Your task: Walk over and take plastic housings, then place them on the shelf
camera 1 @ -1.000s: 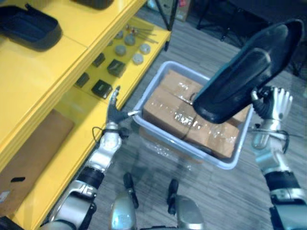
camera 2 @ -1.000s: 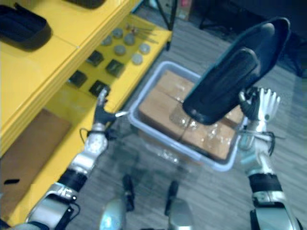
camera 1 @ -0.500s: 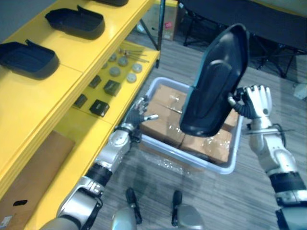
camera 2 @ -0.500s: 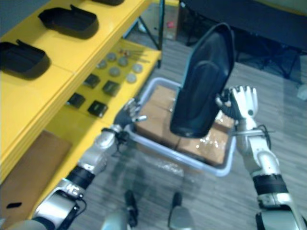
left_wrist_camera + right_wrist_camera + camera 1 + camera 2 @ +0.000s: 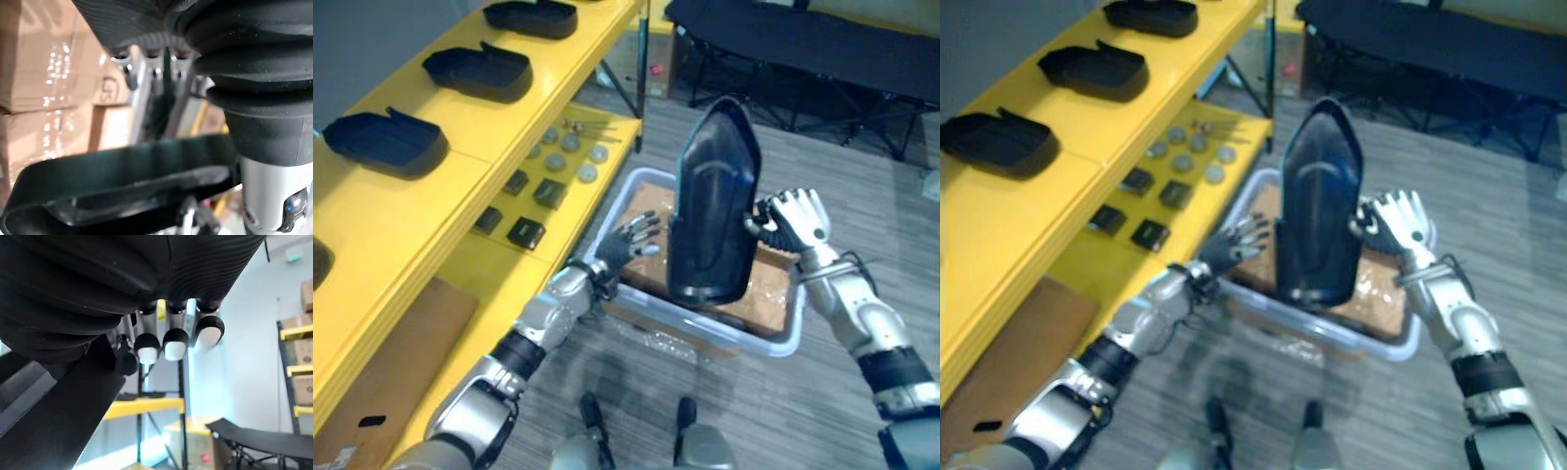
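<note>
Now | housing (image 5: pixel 710 211) upright above the bin (image 5: pixel 783 340), right edge pinched by the right hand (image 5: pixel 793 217); left hand (image 5: pixel 628 243) spread loose beside it | likely light, stiff, slick shell; support both long edges before the shelf (image 5: pixel 401 211)

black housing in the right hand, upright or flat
Upright: the black housing stands on end, narrow tip up, held at its edge by the right hand.

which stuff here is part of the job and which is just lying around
Job: held housing, right hand, left hand, shelved housings, yellow shelf.
Lying about: grey bin, cardboard boxes, small black parts, grey discs, folding cot.
</note>
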